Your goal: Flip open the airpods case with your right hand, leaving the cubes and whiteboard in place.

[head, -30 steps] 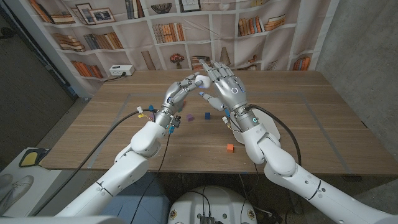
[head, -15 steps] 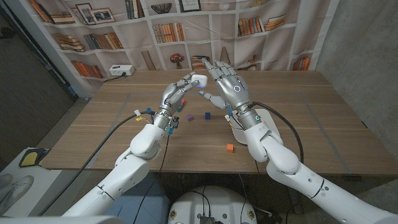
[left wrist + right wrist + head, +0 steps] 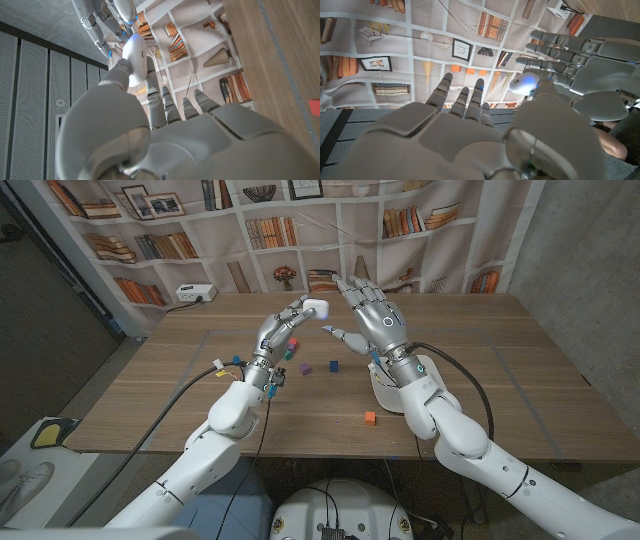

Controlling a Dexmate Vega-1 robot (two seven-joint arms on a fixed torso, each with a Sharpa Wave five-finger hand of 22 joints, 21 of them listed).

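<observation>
My left hand (image 3: 280,332) is raised above the table (image 3: 150,395) and pinches the white airpods case (image 3: 316,307) at its fingertips; the case is off the table surface, at roughly 12 o'clock from the table's centre. In the left wrist view the airpods case (image 3: 134,59) sits against my thumb. I cannot tell whether the lid is open. My right hand (image 3: 372,320) is raised just beside the case at its 3 o'clock, fingers spread, holding nothing. On the table lie a blue cube (image 3: 334,366), a purple cube (image 3: 304,367) and, toward 6 o'clock, an orange cube (image 3: 369,418). The whiteboard (image 3: 383,394) lies under my right forearm.
</observation>
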